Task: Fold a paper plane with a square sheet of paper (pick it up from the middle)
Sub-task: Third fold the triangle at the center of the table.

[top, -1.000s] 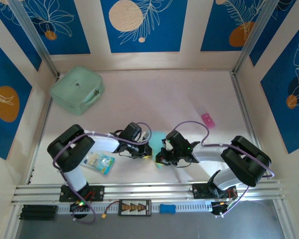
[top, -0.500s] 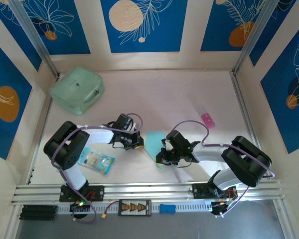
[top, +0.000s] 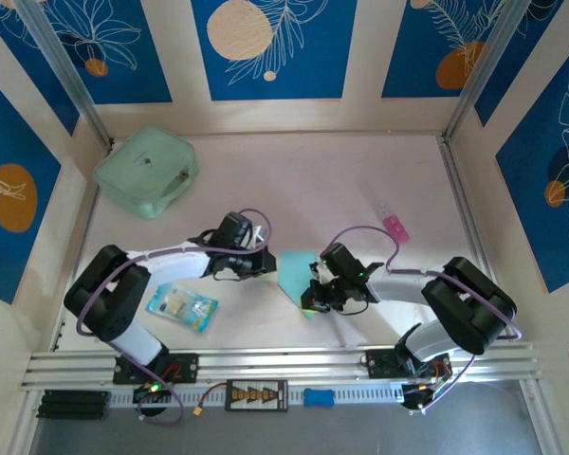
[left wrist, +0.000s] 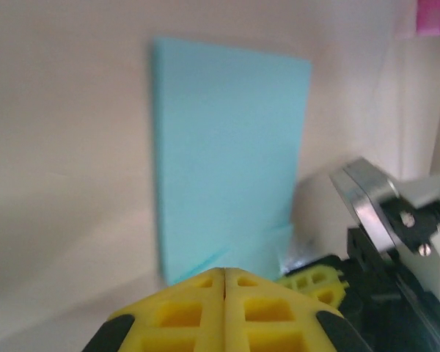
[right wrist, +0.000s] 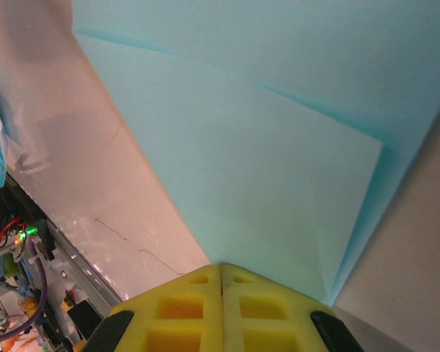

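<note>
Blue wall panels with white leaf drawings and orange discs enclose a pale tabletop (top: 303, 180).

- Paper sheet (top: 297, 268): light blue, lying flat at centre frame between the two arms. The left wrist view (left wrist: 227, 154) shows it as a rectangle with a folded layer along its lower edge.
- Left tool (top: 269, 265): yellow fingers pressed together (left wrist: 225, 273), holding nothing, just left of the sheet.
- Right tool (top: 309, 304): fingers shut tight (right wrist: 221, 268), tips at the sheet's lower corner. Cannot tell if a layer is pinched.
- Mint-green pouch (top: 145, 171): upper left.
- Printed packet (top: 182, 308): lower left, blue and white, print too small to read.
- Pink item (top: 394, 226): right of centre.
</note>
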Motion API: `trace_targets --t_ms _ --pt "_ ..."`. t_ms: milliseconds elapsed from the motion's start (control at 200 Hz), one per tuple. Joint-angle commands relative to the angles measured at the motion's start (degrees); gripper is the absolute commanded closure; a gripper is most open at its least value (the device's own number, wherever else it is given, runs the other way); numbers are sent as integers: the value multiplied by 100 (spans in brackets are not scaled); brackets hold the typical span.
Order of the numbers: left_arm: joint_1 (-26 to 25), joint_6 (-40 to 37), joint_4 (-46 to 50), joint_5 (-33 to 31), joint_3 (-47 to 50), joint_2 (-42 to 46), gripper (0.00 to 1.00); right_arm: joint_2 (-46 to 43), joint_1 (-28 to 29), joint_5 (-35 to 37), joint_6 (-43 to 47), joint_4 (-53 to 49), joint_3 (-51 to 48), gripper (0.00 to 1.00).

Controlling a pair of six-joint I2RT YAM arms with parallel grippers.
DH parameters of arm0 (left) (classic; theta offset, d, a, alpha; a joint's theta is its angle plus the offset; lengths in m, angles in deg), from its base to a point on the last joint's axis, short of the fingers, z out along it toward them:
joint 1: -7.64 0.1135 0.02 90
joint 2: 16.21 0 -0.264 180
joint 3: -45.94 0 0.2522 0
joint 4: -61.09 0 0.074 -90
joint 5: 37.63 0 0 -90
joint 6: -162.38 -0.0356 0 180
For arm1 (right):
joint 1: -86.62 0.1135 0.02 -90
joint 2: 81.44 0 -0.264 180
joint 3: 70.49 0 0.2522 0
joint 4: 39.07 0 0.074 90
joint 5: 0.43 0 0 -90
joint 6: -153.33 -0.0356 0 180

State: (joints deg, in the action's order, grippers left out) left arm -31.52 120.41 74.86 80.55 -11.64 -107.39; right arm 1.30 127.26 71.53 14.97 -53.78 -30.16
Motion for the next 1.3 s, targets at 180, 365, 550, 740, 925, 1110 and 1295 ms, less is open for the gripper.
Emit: trace_targets --t_ms 180,365,550,740,925,1110,1295 --pt "-577 236 -326 188 -286 -814 93 124 -100 221 141 -555 -88 100" --pt "-342 31 -19 -101 -166 -1067 96 111 -126 171 134 -497 -118 100" --pt "-195 84 -109 -70 61 -1035 97 -115 -127 -16 147 -437 -50 97" --pt "-195 91 -106 6 75 -1065 98 -440 -45 -116 15 -321 275 96" --pt "-195 97 -142 53 83 -1069 98 94 3 -67 -120 -66 507 94" --pt "-198 92 -142 48 86 -1078 99 495 73 42 -147 6 555 93" --pt "-190 132 -187 6 116 -1120 100 381 119 -76 -225 40 16 94"
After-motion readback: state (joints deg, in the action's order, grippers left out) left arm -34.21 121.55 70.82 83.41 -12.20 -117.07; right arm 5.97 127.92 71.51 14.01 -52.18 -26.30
